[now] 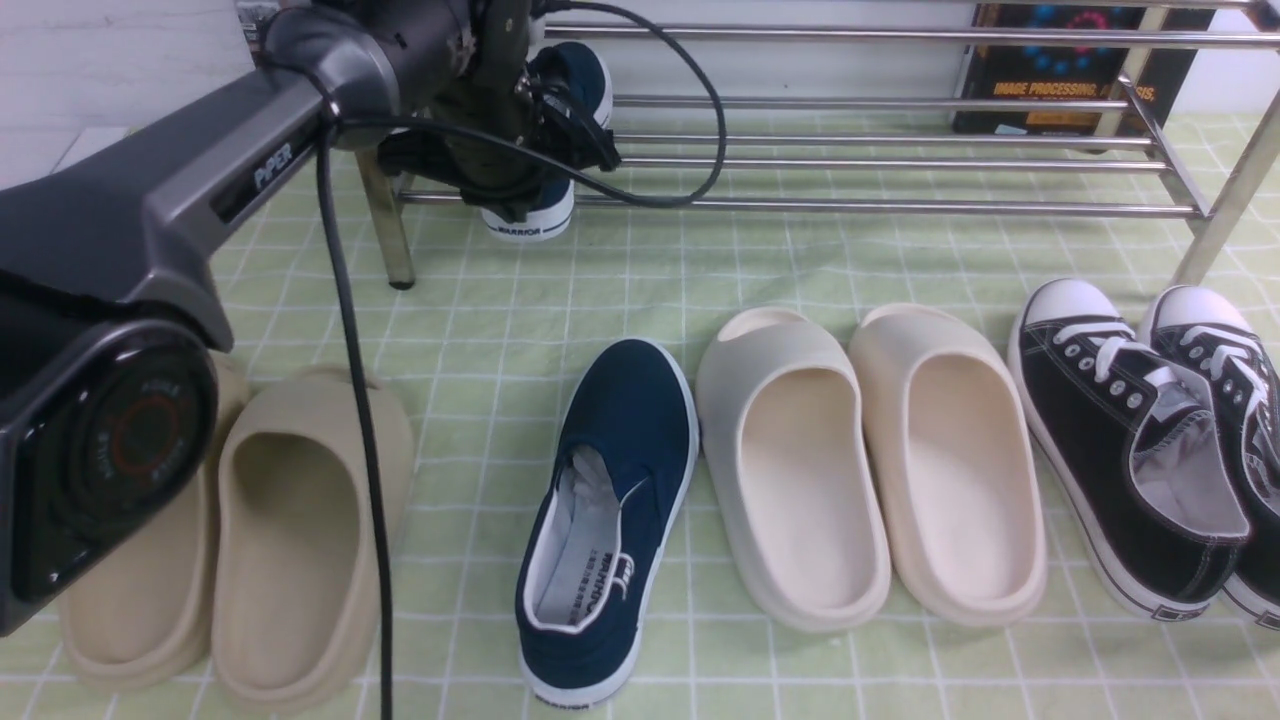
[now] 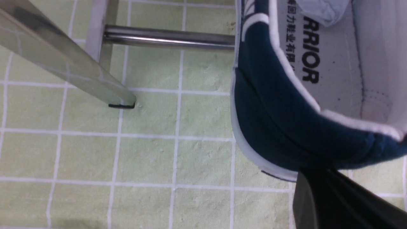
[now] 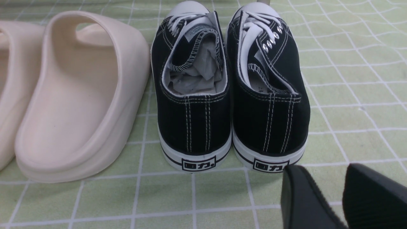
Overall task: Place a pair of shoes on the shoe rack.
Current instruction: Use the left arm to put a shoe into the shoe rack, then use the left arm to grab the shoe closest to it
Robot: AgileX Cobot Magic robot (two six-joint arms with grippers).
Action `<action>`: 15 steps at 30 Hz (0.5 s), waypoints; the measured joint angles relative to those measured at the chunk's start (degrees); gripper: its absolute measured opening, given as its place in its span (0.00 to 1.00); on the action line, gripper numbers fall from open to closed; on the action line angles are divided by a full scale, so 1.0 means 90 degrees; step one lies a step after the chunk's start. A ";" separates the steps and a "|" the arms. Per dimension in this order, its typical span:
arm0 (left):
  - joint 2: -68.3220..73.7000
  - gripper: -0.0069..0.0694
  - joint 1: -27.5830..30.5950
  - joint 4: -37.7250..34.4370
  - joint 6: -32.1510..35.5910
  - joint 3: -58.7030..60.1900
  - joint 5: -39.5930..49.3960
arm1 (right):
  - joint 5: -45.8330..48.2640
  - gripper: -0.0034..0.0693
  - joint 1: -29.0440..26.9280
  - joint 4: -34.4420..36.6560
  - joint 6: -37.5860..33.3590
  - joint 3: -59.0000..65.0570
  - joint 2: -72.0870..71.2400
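Left gripper (image 1: 505, 175): clenched on the heel rim of one navy shoe at the far left. In the left wrist view one dark finger (image 2: 330, 200) lies against the outside of the heel.
Held navy shoe (image 1: 578, 78): at the left end of the rack and tilted, with the toe raised and far and the heel low and near. The heel, marked "WARRIOR", overhangs the nearest bar. Whether the sole bears on the bars cannot be told.
Contents of the held shoe: a grey insole printed "WARRIOR" and crumpled white paper (image 2: 324, 12) toward the toe.
Shoe rack (image 1: 900, 208): long chrome bars across the far side of the bench. Its near-left post (image 2: 66, 66) stands just beside the held shoe.
Second navy shoe (image 1: 625, 420): on the bench near the centre, toe pointing far, well apart from the rack. White paper is tucked inside.
Cream slides (image 1: 800, 480): just right of the second navy shoe, side by side and touching.
Beige slides (image 1: 290, 560): near left, partly hidden by the left arm.
Right gripper (image 3: 332, 170): released, with its fingers apart and nothing between them, just near of the black sneakers' heels.
Black lace-up sneakers (image 3: 194, 121): near right, side by side. Crumpled grey paper fills the left one.
Checked cloth (image 1: 480, 320): green with white lines, covering the bench.
Book (image 1: 1060, 60): upright behind the rack's far right end.
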 joint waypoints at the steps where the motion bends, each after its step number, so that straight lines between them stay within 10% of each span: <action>1: 0.0000 0.07 0.0000 -0.0005 0.0000 0.0000 0.0047 | 0.0000 0.38 0.0000 0.0000 0.0000 0.0000 0.0000; 15: -0.1076 0.55 0.0000 -0.0037 0.0556 -0.0644 0.1759 | 0.0000 0.38 0.0000 0.0000 0.0000 0.0000 0.0000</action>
